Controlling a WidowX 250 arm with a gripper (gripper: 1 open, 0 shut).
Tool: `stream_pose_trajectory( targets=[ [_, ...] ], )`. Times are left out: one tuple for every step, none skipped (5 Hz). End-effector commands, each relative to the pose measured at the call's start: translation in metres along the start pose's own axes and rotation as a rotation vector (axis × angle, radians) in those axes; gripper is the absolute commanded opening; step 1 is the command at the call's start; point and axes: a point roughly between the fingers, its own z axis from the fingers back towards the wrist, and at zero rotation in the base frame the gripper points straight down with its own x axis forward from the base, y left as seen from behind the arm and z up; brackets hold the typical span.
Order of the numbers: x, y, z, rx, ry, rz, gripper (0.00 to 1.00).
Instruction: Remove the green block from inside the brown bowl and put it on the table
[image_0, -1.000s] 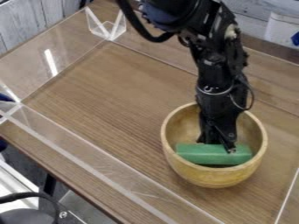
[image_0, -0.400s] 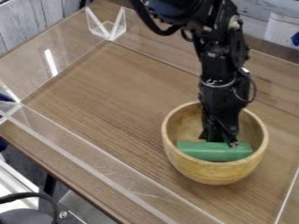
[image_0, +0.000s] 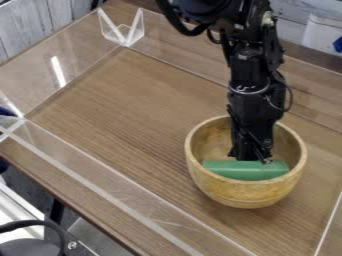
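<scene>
Camera view: the black metal claw (image_0: 249, 158) looks clenched. The flat green rectangular block (image_0: 245, 170) lies left-to-right, just beneath its tips.

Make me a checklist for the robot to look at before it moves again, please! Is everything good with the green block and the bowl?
1. Green block inside the brown bowl: ok, the green block lies in the brown bowl.
2. Bowl upright on the table: ok, it sits upright on the table.
3. Fingers down at the block: ok, the fingers reach into the bowl, right by it.
4. Fingers shut: ok, they look closed.
5. Block gripped tightly: not ok, the fingers are not around it.
6. Block out on the table: not ok, it is not out yet.
</scene>
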Motion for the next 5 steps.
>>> stream_pose_trajectory(
  targets=[
    [-0.0061,-0.0026,-0.0070,-0.032,0.050,-0.010,0.00],
    [-0.0029,0.0018,-0.0080,-0.026,0.073,0.001,0.00],
    [0.0004,0.0058,-0.0088,-0.019,0.093,0.011,0.00],
    [-0.0014,0.0047,-0.0093,-0.046,0.104,-0.024,0.00],
    [-0.0050,0.0041,-0.0101,-0.079,0.115,-0.056,0.00]
  ],
)
